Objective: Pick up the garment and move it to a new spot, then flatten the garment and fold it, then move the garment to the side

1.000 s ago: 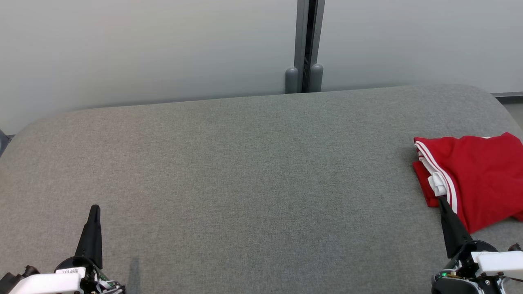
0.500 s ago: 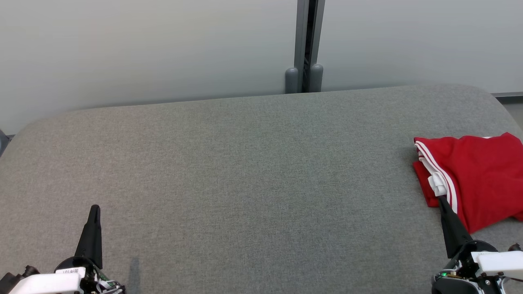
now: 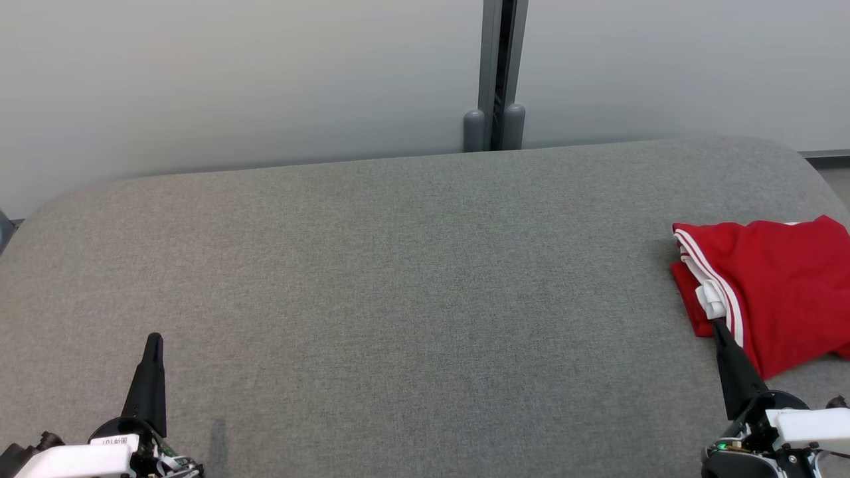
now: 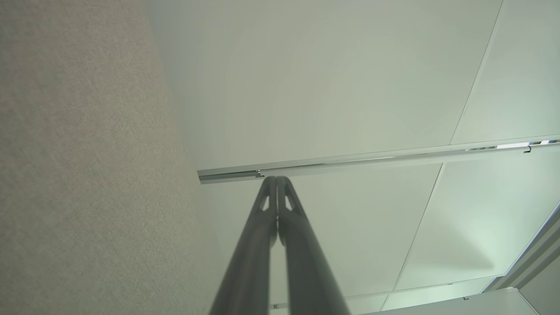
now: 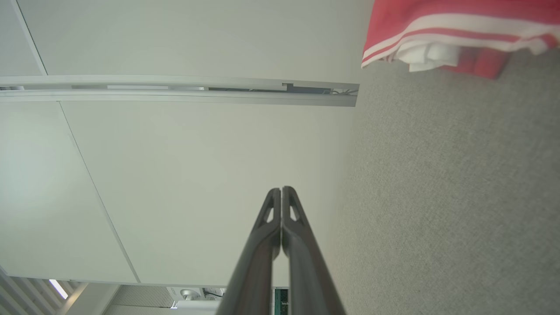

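Garment [image 3: 773,285], red with white stripes: folded, lying at far right of grey padded surface [image 3: 398,279]. Left gripper [image 3: 154,340], right gripper [image 3: 717,326]: both clenched, empty. Nothing moved since earlier frames

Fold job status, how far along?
Done, by the look: the red garment lies folded in a compact bundle at the right side of the grey surface. In hand: nothing; left gripper and right gripper are shut, empty, clear of it. Left: nothing evident.
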Robot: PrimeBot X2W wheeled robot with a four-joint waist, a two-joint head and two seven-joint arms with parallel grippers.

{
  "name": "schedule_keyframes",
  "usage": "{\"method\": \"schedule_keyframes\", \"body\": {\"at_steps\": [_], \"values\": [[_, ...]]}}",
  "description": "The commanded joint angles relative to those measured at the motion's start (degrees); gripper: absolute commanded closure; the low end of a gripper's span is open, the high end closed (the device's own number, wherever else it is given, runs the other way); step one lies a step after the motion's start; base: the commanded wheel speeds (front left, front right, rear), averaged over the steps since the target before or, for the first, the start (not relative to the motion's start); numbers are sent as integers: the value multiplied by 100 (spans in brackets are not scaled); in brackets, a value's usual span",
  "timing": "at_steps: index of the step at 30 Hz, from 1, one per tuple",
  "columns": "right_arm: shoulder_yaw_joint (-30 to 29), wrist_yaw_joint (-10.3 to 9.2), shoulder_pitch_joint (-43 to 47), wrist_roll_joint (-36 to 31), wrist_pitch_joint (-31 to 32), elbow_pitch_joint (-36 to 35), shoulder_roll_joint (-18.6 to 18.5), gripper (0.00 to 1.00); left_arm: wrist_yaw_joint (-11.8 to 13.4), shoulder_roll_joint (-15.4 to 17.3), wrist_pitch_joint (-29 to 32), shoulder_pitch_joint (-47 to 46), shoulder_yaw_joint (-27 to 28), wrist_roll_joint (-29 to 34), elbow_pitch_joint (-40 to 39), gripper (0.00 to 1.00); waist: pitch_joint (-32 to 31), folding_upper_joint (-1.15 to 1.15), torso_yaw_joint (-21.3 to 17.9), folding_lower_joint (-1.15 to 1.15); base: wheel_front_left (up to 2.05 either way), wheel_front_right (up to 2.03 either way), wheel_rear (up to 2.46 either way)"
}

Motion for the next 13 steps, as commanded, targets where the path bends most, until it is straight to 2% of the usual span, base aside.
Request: {"method": "schedule_keyframes", "body": {"at_steps": [1, 13], "values": [[-13, 0, -44, -29, 33, -2, -17, 100, -23, 13, 4, -91, 28, 11, 9, 100, 0, 0, 0, 0, 0, 0, 0], [-14, 0, -44, -30, 35, -1, -16, 100, -23, 11, 7, -91, 29, 14, 9, 100, 0, 0, 0, 0, 0, 0, 0]]}}
